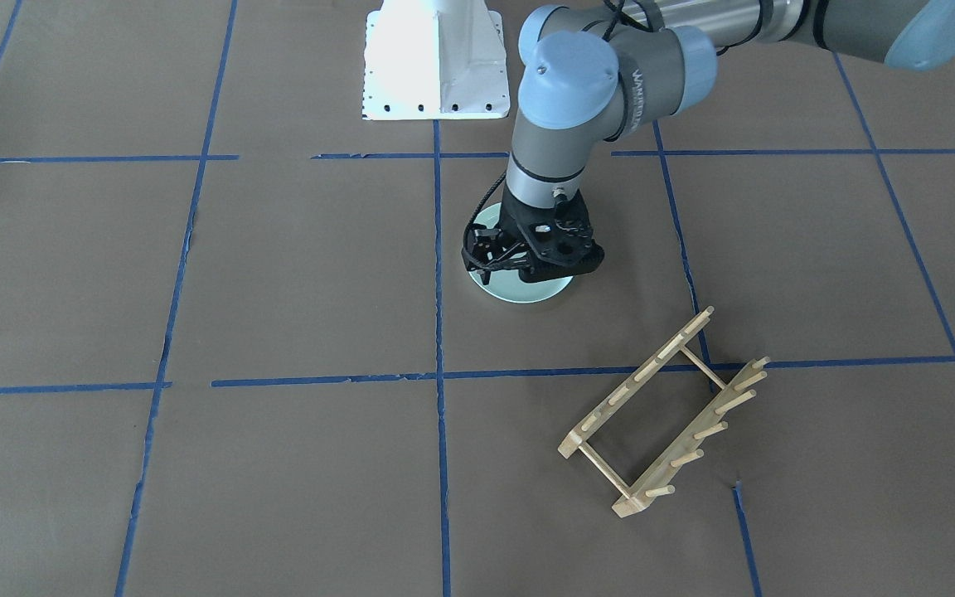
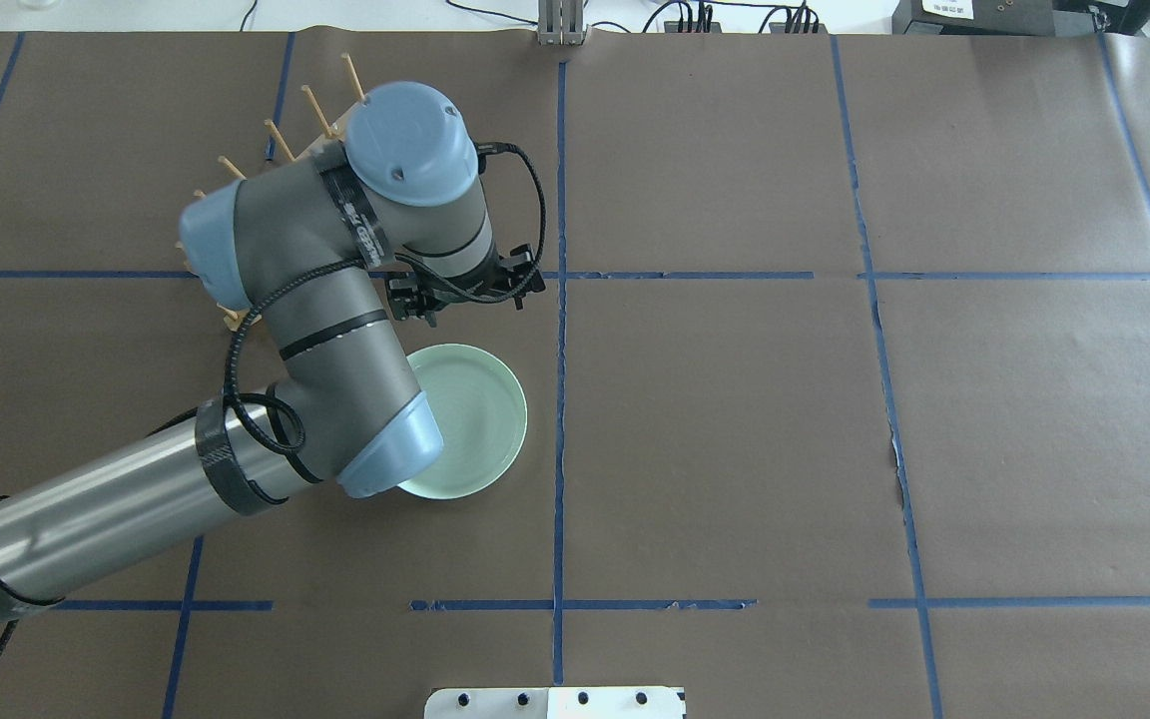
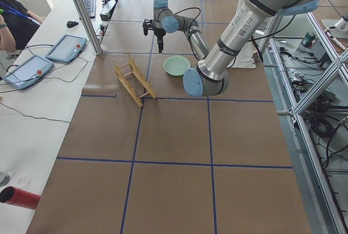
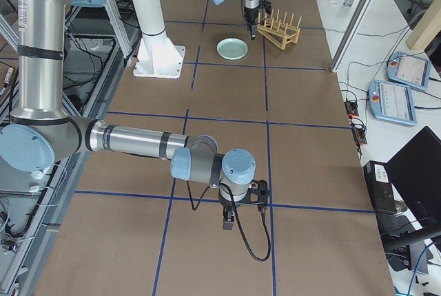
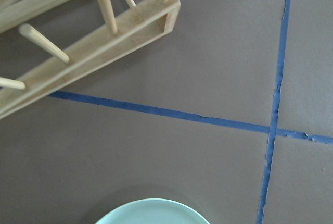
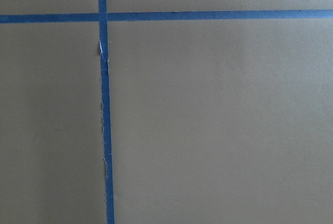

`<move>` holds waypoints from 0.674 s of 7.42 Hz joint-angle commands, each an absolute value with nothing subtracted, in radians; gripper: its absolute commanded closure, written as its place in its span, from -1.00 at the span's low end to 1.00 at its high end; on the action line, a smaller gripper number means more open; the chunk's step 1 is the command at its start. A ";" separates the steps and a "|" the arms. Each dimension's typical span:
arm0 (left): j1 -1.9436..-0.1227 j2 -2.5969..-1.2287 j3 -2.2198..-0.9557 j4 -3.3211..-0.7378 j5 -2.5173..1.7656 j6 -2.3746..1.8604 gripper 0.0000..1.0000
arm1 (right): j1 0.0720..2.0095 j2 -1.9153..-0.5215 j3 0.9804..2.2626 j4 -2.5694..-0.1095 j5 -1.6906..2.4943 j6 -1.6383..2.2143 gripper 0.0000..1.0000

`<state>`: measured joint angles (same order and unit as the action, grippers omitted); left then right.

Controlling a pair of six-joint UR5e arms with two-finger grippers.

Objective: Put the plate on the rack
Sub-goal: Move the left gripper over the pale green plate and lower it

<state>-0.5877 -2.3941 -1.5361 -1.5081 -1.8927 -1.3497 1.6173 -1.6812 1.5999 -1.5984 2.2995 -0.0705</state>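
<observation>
The pale mint-green plate [image 2: 475, 414] lies flat on the brown paper, partly under my left arm; it also shows in the front view [image 1: 527, 290] and at the bottom edge of the left wrist view [image 5: 153, 212]. The wooden rack [image 1: 664, 410] stands beyond it on the robot's left side, also in the left wrist view [image 5: 88, 41], with only its pegs [image 2: 307, 105] showing past my arm from overhead. My left gripper [image 2: 465, 298] points down above the plate's rack-side edge, looks open and holds nothing. My right gripper [image 4: 231, 219] hangs low over bare paper far away; I cannot tell its state.
The white robot base mount [image 1: 436, 66] stands at the table's robot side. Blue tape lines [image 6: 105, 130] grid the brown paper. Tablets [image 3: 68, 46] and a person sit past the table's far side, and a red cylinder [image 3: 19, 197] lies there too.
</observation>
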 commanded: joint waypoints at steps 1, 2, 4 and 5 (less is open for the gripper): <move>-0.516 -2.445 -1.404 -1.506 -1.842 -1.367 -0.77 | 1.617 -1.681 1.600 -1.598 2.299 -0.071 -1.00; -0.509 -2.466 -1.381 -1.505 -1.839 -1.367 -0.69 | 1.617 -1.681 1.600 -1.598 2.299 -0.071 -1.00; -0.480 -2.468 -1.370 -1.493 -1.815 -1.370 -0.13 | 1.617 -1.681 1.600 -1.598 2.299 -0.071 -1.00; -0.480 -2.468 -1.371 -1.493 -1.816 -1.400 0.54 | 1.618 -1.681 1.600 -1.598 2.299 -0.071 -1.00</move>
